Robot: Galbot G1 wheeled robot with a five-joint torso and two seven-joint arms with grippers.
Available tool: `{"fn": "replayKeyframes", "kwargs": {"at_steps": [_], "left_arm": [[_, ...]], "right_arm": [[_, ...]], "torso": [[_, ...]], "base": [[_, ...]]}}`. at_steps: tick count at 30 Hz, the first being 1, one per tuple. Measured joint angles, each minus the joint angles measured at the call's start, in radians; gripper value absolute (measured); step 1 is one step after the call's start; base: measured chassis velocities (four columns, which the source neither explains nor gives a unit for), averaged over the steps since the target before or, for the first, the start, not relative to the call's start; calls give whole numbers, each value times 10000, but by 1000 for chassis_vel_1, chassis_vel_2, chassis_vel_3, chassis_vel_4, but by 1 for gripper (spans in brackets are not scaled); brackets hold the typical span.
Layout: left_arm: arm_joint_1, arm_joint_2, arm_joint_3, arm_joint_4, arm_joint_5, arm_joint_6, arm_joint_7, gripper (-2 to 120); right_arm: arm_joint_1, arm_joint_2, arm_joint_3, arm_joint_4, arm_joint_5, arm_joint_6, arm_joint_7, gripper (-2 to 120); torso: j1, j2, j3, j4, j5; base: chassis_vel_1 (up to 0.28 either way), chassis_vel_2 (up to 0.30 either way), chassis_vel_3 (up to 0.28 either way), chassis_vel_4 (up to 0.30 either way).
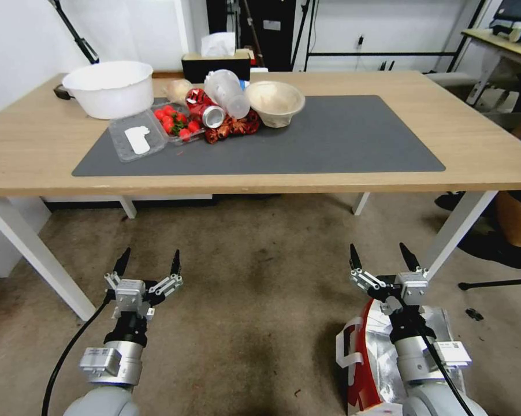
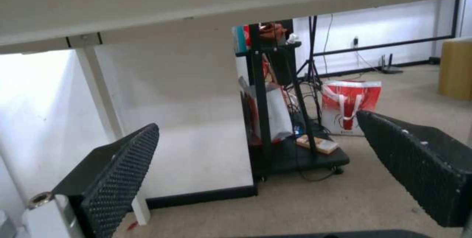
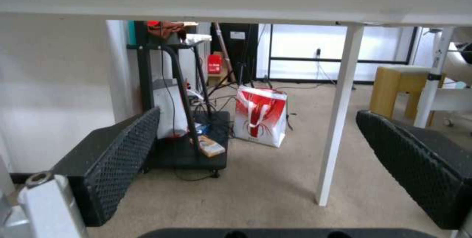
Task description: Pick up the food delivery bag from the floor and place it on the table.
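Worn brownish-grey floor spreads below a light-wood bench carrying a grey mat cluttered with a white tub, strawberries and a can. From the head camera, the left gripper and right gripper hover low over the carpet, fingers spread wide, holding nothing. The food delivery bag stands on the floor directly beneath the right arm. At the left wrist, 2 fingers gape empty toward the bench's underside. At the right wrist, fingers stand equally wide, touching nothing. Likely risk: the right arm sits above the bag, so a careless descent could crush its foil lining or tip it.
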Motion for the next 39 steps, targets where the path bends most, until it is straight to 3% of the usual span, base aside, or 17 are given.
{"fn": "replayKeyframes", "kwargs": {"at_steps": [39], "left_arm": [[35,-90,-38,-175,3,39,99,99]], "right_arm": [[27,74,95,114,181,77,-116,100]], "torso": [[-469,-1651,-1186,0,0]], "base": [[0,0,0,0]]}}
